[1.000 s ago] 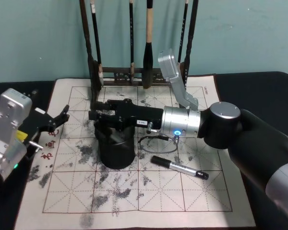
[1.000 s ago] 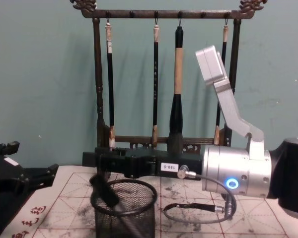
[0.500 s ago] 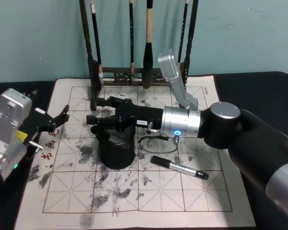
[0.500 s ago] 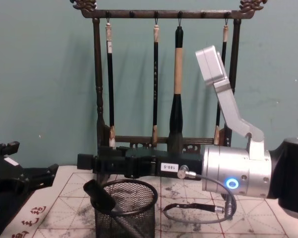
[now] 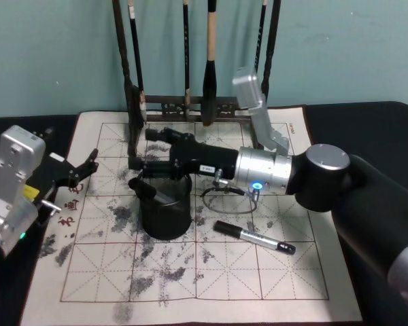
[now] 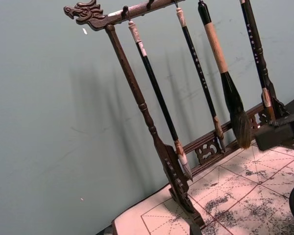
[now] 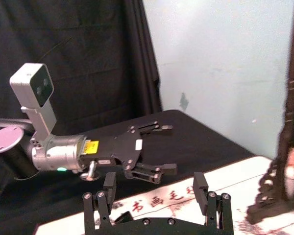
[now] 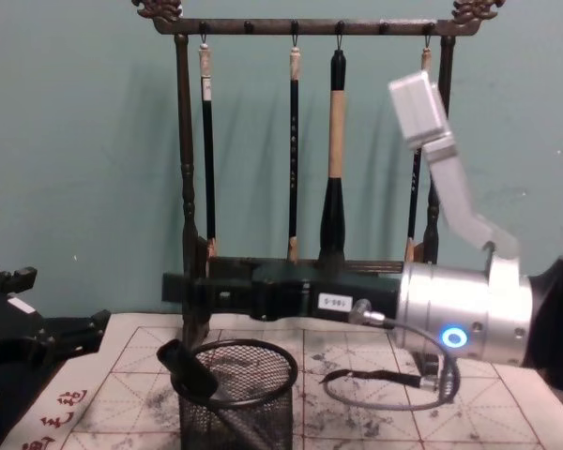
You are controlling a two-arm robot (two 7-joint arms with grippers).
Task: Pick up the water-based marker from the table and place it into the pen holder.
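Note:
A water-based marker [image 5: 144,189] leans inside the black mesh pen holder [image 5: 165,212], its black cap [image 8: 190,370] poking over the rim. A second marker [image 5: 253,238], black-capped with a silver barrel, lies on the mat to the right of the holder. My right gripper [image 5: 141,149] hovers above and behind the holder, open and empty; the right wrist view shows its fingers [image 7: 201,188] spread with nothing between them. In the chest view the right gripper [image 8: 174,286] sits just above the holder [image 8: 236,398]. My left gripper [image 5: 87,170] rests open at the mat's left edge.
A dark wooden brush rack [image 5: 134,102] with several hanging brushes [image 8: 337,150] stands at the back of the ink-stained grid mat [image 5: 190,272], close behind the right gripper. A grey cable loop [image 5: 224,200] lies right of the holder. Black tabletop surrounds the mat.
The right gripper let go of the marker, which dropped into the pen holder. The gripper then rose and drew back to the right. The left arm stayed still.

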